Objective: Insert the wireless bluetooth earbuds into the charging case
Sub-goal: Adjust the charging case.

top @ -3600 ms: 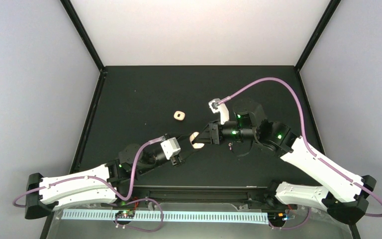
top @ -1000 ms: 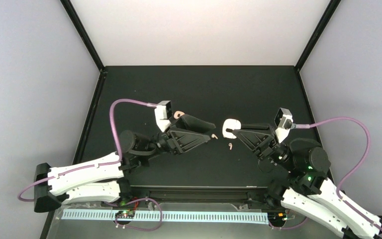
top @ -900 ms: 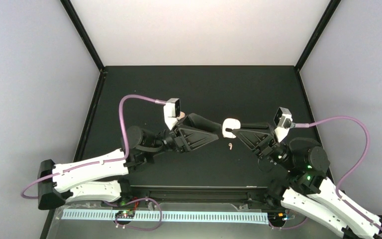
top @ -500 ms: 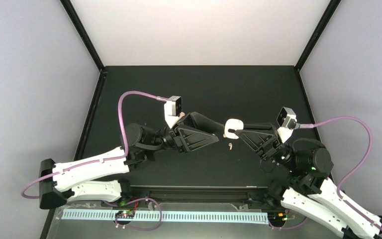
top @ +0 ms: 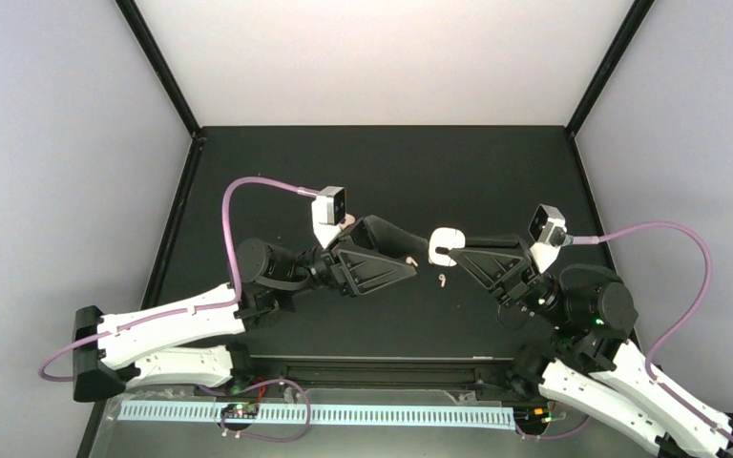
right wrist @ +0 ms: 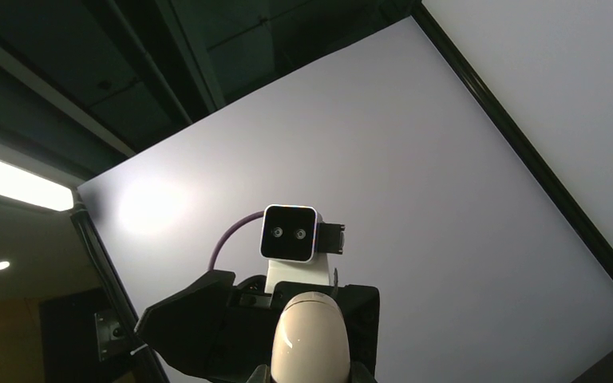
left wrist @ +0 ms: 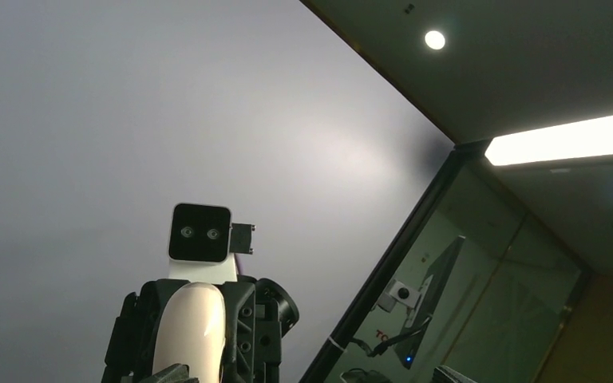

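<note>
L fingers (top: 401, 234), open, have backed off white rounded plastic charging case (top: 445, 244) gripped by R fingers (top: 477, 254); tiny cream earbud (top: 409, 260) at L tips, prob. uninserted.

Earbud (top: 442, 280) on table (top: 344, 172); case (top: 446, 244) just behind it.

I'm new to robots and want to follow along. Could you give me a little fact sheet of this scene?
Surface: black table
Left gripper: open, aimed at the right one
Right gripper: shut on the white charging case, facing the left gripper
First earbud: between the left gripper's fingers; contact unclear
Second earbud: loose on the table, near the case
Case contents: cannot tell
</note>
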### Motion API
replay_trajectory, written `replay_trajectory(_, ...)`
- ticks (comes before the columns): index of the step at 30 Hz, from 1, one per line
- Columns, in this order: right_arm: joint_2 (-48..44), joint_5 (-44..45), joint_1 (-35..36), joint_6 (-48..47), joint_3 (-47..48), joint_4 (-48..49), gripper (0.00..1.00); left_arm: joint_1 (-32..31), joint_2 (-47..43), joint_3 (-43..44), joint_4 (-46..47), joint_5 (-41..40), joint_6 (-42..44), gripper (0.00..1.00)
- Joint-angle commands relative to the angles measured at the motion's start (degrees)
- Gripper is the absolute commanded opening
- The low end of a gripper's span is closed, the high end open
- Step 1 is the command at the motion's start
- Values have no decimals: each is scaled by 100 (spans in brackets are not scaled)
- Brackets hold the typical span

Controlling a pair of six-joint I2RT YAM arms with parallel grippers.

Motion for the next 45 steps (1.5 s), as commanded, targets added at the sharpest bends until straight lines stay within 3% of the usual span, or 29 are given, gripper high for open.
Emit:
replay_trajectory(1,-63,-157,42,48,42,112,1,-9,-164,-219,-606,-373,160,81)
replay_trajectory(13,153,-243,49,118,94,100,1,2,-99,-138,-558,-166,82,83)
replay_trajectory(25,130,-204,42,148,55,45,1,-5,144,77,-345,179,-47,55)
replay_trajectory(35,112,-226,44,132,-36,43,1,-3,254,195,-268,158,-148,52)
replay_trajectory(45,114,-349,47,95,-12,-26,1,-5,342,283,-287,116,-157,43)
